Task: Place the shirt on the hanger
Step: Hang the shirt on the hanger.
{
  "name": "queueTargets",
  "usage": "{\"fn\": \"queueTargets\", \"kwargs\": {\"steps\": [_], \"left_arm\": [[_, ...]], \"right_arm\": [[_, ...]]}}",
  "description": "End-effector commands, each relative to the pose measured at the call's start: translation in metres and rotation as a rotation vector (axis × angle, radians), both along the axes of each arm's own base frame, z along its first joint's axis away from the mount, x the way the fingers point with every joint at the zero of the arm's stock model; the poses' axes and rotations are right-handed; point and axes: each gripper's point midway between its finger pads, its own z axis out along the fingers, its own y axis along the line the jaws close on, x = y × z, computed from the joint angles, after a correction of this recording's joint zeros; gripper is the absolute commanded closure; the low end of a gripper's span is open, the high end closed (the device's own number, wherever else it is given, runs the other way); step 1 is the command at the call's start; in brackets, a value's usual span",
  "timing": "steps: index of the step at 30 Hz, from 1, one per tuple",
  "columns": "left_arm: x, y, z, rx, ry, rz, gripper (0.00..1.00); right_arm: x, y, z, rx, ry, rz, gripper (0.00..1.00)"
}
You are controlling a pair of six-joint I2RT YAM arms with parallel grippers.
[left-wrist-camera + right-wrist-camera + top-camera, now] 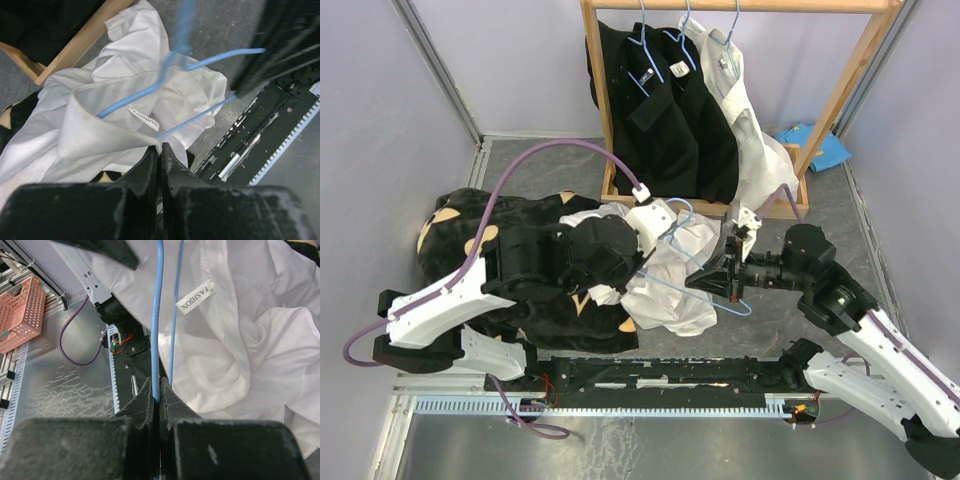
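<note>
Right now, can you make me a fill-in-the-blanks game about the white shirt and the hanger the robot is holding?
The small label on the white collared thin-fabric shirt reads ____.
The left gripper is shut on that shirt's ____.
The right gripper is shut on the thin wire hanger, coloured light ____.
Missing words: FASHION, collar, blue.

Bright, even overhead light, soft shadows around the shirt (670, 290), its white folds nearly washed out; above it in the left wrist view the hanger (131, 99) blurs.
</note>
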Motion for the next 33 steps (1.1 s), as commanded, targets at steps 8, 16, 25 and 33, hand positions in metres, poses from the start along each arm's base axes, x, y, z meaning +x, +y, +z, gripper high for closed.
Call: {"fn": "queueTargets", "kwargs": {"steps": [8,16,25,33], "left_arm": [[-0.023,-0.019,0.016,-0.08,-0.003,-0.041,0.97],[-0.032,-0.043,0.009,-0.062,0.004,-0.108,0.97],[-0.02,-0.018,0.045,-0.173,-0.096,-0.028,0.55],[-0.007,0.046,0.104,-0.321,-0.26,0.014,0.08]], "right_arm": [[0.015,0.03,0.012,0.146,-0.076,0.088,1.0],[0.025,0.039,0.001,0.171,-0.065,0.087,1.0],[0.027,0.029,0.022,0.242,-0.132,0.008,1.0],[0.011,0.019,0.05,0.33,-0.162,0.02,1.0]]}}
